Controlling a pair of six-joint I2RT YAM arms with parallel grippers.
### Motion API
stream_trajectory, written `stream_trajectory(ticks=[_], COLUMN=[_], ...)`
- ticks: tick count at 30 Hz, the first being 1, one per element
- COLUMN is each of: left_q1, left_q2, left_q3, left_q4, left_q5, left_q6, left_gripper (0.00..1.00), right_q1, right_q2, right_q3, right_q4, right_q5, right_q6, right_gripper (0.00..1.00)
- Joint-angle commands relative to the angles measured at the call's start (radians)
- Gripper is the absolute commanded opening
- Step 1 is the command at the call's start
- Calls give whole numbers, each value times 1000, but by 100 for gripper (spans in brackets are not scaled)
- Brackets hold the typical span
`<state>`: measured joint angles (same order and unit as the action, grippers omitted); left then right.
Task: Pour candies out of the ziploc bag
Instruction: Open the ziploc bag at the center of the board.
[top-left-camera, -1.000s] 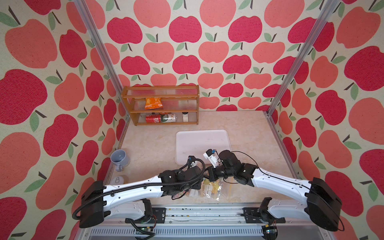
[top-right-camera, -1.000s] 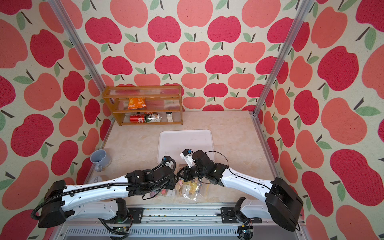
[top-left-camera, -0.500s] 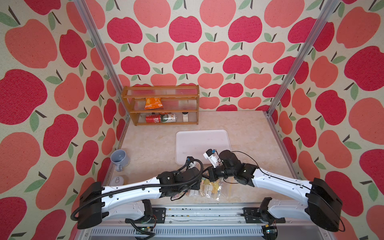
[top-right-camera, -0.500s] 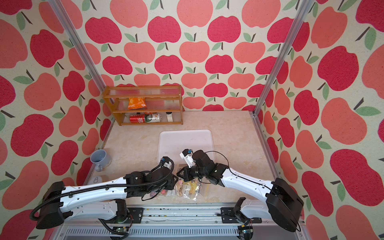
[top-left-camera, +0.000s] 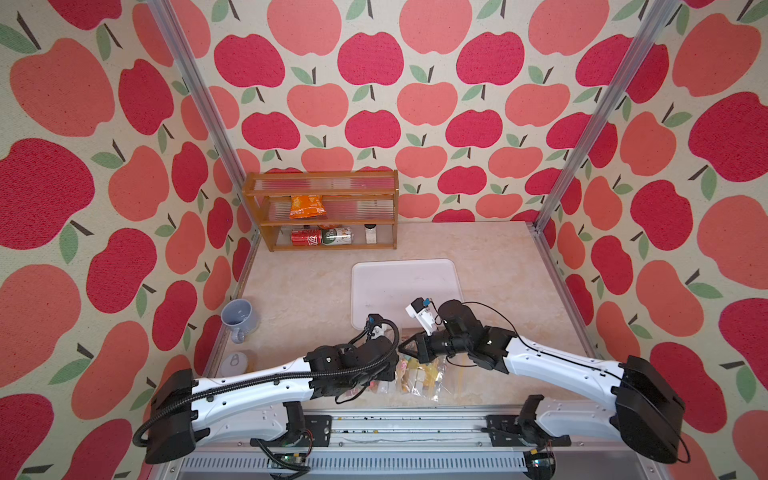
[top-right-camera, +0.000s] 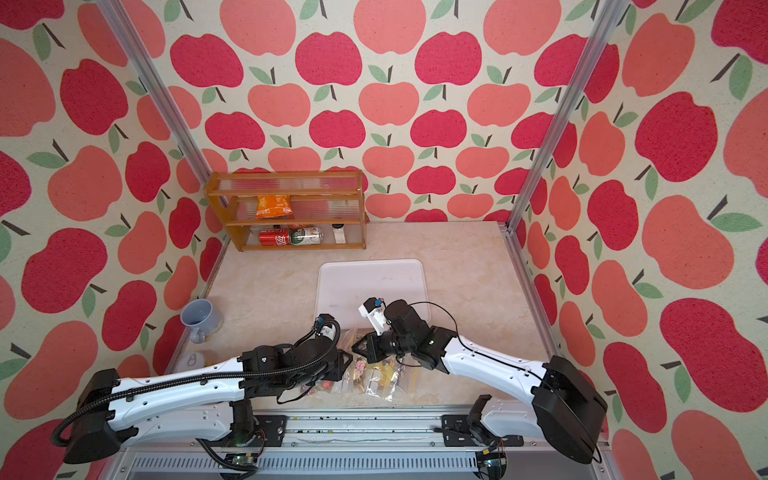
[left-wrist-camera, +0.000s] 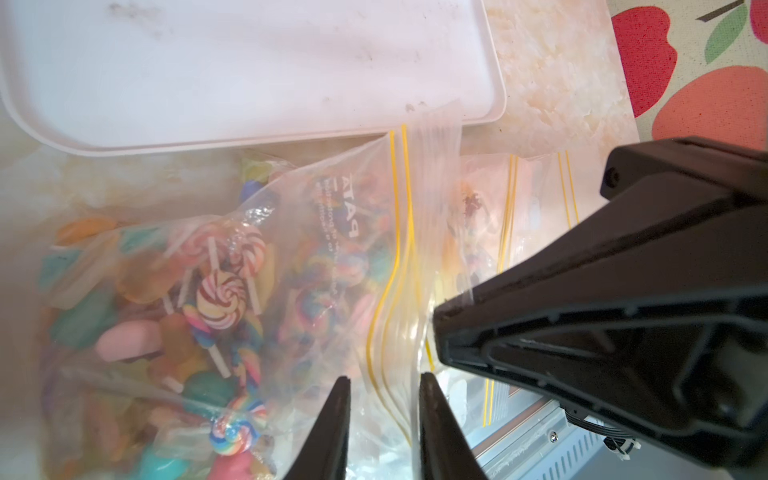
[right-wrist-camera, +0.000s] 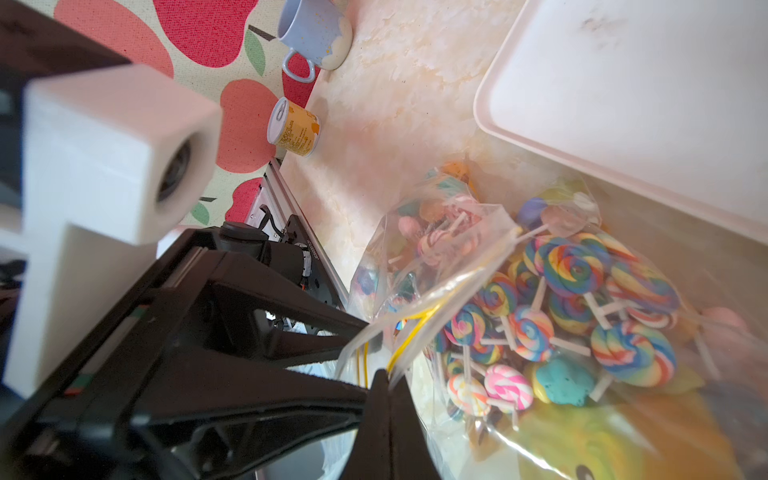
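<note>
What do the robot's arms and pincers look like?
The left arm and right arm have white shells and black joints. A ribbed black hose runs along the left, a thin black cable loops over the right. The left gripper and right gripper are black, wedge-shaped, tapering to thin tips.

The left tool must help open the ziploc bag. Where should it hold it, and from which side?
Probably the ziploc bag's flat lip at the yellow zip lines, beside the right tool's pinch, coming from the mouth end: the candies bulge the body, the lip is thin.
</note>
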<state>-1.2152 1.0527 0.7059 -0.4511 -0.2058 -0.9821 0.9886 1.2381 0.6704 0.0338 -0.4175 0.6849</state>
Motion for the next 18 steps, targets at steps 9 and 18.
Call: stream_trajectory(ticks=[9, 18], left_q1=[10, 7], left_q2=[24, 177], left_q3=[-1, 120], left_q4=[-33, -235], left_q5=[-35, -79], left_q6=[-10, -47], left_gripper=[27, 0], right_q1=[20, 24], right_q2=[-15, -31], right_q3=[37, 36], right_q4=[25, -24], right_q5=[-24, 37], right_q6=[5, -12], right_gripper=[0, 0])
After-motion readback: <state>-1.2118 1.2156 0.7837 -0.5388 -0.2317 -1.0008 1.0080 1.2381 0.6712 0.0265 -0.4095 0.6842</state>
